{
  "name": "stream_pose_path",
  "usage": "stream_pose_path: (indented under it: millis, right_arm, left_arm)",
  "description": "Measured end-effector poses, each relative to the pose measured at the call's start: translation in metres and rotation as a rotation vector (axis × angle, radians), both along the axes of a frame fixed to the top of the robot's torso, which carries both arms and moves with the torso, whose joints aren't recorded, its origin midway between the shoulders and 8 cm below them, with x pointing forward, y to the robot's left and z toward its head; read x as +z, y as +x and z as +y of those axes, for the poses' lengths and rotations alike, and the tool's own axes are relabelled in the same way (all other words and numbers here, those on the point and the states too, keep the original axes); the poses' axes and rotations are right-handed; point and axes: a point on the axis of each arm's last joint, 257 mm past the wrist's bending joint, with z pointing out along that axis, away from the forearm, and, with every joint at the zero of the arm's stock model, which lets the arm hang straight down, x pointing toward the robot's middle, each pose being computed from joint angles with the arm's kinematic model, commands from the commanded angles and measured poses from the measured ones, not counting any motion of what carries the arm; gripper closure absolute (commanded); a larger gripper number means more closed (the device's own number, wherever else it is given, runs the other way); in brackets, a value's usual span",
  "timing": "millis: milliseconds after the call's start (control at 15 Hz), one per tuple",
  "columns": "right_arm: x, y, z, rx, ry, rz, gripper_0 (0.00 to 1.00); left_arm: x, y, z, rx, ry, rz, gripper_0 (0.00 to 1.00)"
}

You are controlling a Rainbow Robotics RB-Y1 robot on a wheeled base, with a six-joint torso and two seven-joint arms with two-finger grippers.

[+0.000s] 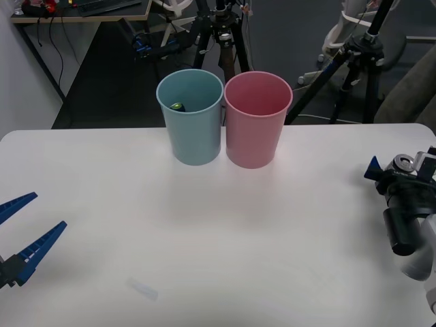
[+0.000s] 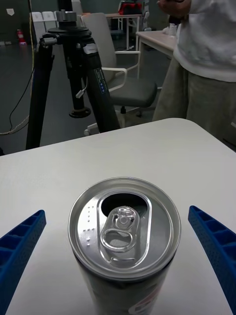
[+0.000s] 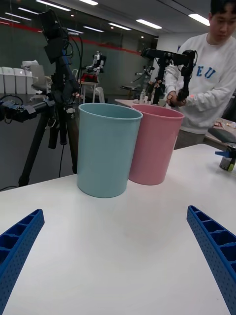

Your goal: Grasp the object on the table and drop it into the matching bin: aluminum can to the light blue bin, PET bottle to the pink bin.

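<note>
The aluminum can (image 2: 125,236), dark with a silver top and pull tab, stands upright on the white table (image 2: 147,152) near its right edge. My right gripper (image 2: 115,214) is open, with one blue finger on each side of the can and a gap to both. In the left wrist view the can (image 3: 227,158) shows far off beside a blue finger (image 3: 221,153). The light blue bin (image 1: 191,126) and pink bin (image 1: 255,129) stand side by side at the table's far middle. A small dark item with a yellow-green patch (image 1: 178,106) lies inside the light blue bin. My left gripper (image 1: 48,211) hangs open at the near left.
Black tripods (image 1: 347,61) stand on the floor just behind the bins and the table's far edge. A small clear scrap (image 1: 142,289) lies on the near table. A person (image 2: 206,64) stands beyond the table's right corner, next to an office chair (image 2: 123,83).
</note>
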Motion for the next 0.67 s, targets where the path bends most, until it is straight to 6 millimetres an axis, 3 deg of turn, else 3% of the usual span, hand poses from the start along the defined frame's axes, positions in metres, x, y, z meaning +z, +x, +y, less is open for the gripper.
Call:
stream_pose_path:
  millis: [667]
  right_arm:
    - [-0.0003, -0.0002, 0.0005, 0.001, 0.001, 0.000, 1.00]
  left_arm:
    - [0.0000, 0.0000, 0.0000, 0.000, 0.000, 0.000, 0.00]
